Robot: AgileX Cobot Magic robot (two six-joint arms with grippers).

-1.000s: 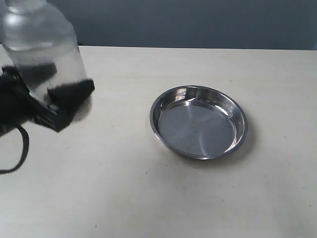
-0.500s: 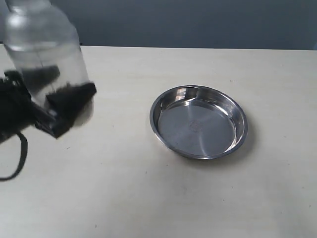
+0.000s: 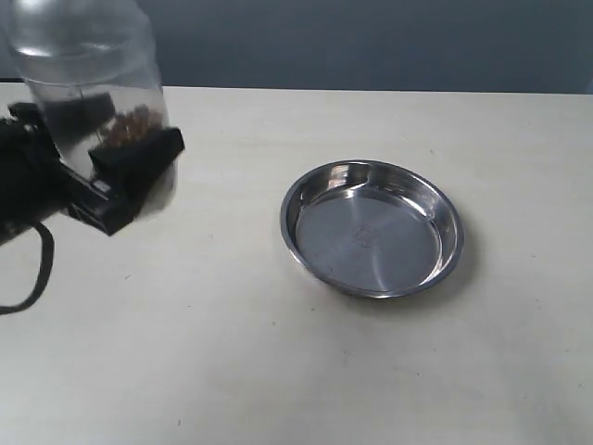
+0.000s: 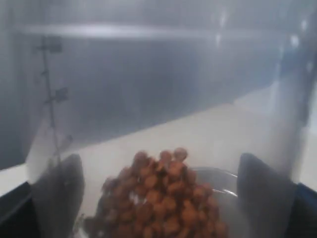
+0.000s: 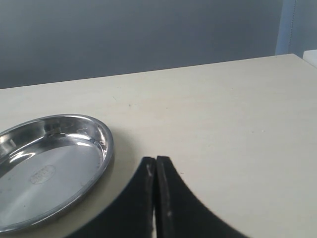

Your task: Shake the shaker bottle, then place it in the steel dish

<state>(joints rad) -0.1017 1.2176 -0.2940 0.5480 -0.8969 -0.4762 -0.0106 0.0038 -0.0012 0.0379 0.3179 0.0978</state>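
The left gripper squeezes the shaker bottle at the upper left of the frame, brown bits inside it. The steel dish sits on the table, right of the middle. The right gripper has its jaws pressed together.

Pale cream table fills most of the exterior view, matte, with a few tiny dark specks. Across the top of the frame runs a plain dark blue-grey wall. Light is soft and even. The right wrist view shows a lighter blue strip adjoining that wall.
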